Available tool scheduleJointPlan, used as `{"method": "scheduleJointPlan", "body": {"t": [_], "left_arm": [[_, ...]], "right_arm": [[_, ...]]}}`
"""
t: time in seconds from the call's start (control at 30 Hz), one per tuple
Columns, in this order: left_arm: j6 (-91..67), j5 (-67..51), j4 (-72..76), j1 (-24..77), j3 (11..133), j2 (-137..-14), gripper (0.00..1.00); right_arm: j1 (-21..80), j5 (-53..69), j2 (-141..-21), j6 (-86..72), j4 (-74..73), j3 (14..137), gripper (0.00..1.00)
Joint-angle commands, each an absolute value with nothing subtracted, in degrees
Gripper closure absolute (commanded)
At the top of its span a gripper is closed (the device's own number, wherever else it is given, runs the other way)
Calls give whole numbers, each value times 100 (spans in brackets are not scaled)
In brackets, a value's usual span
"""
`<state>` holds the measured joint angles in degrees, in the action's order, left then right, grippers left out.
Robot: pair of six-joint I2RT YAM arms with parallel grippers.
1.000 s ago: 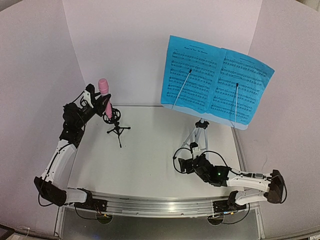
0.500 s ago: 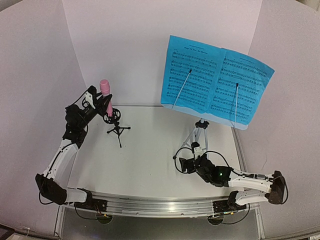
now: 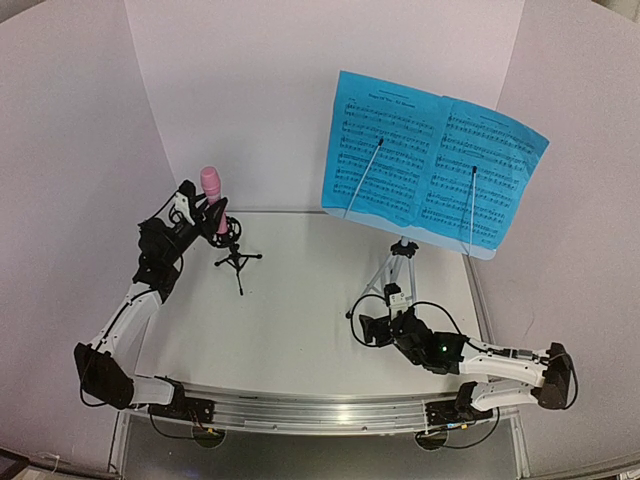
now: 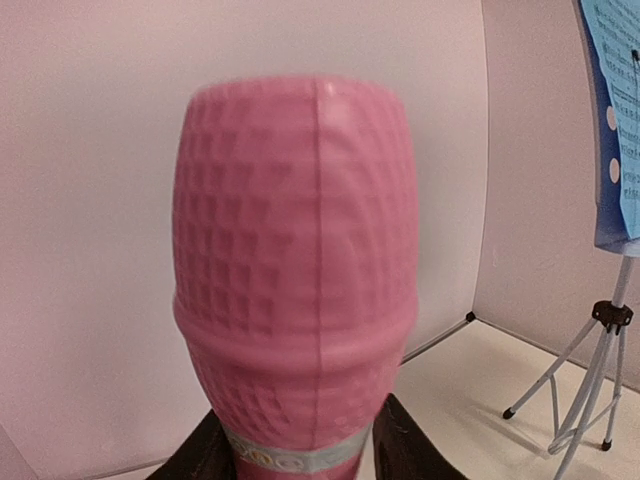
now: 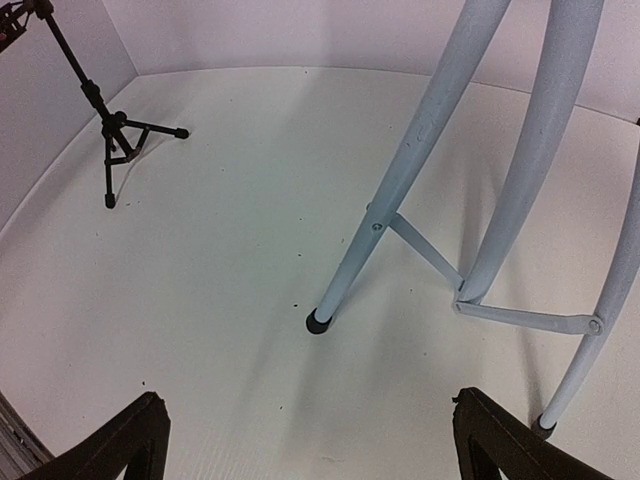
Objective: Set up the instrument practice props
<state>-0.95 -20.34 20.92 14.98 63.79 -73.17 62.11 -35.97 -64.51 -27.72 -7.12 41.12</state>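
The pink microphone [image 3: 211, 190] is held nearly upright over the ring of the small black tripod mount [image 3: 236, 258] at the back left. My left gripper [image 3: 207, 212] flanks its handle just under the head. In the left wrist view the microphone [image 4: 295, 260] fills the frame, and a thin gap shows beside one dark finger [image 4: 405, 445], but the jaws are closed on it. The music stand [image 3: 395, 270] stands at the right on silver legs and carries two blue sheet-music pages [image 3: 385, 150] [image 3: 480, 175]. My right gripper [image 3: 362, 330] lies low on the table by a stand leg [image 5: 400, 170], open and empty.
White walls close in the table on the left, back and right. The mount's legs [image 5: 112, 150] show at the far left of the right wrist view. Bare tabletop [image 3: 300, 310] lies between the mount and the stand. A metal rail [image 3: 320, 410] runs along the near edge.
My left arm has shifted slightly right and the microphone has moved with it. The left fingers still grip the microphone. The right arm has barely moved.
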Motion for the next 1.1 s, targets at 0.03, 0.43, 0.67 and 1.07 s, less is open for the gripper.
{"method": "scheduleJointPlan", "body": {"t": [0.03,0.43,0.67,1.07], "left_arm": [[-239,-1973,1839,1504,6330,-7237,16],[-256,-1861,1486,1503,6356,-7096,13],[-262,-1849,1092,1504,6573,-6686,3],[-537,658,-829,1473,6165,-5046,0]], "right_arm": [[6219,-3565,-6390,-2721,-767,4183,3],[6214,-3537,-6363,-2643,-836,4227,3],[6218,-3636,-6317,-2741,-1071,4275,2],[6129,-4142,-6262,-4220,-4416,5150,3]]}}
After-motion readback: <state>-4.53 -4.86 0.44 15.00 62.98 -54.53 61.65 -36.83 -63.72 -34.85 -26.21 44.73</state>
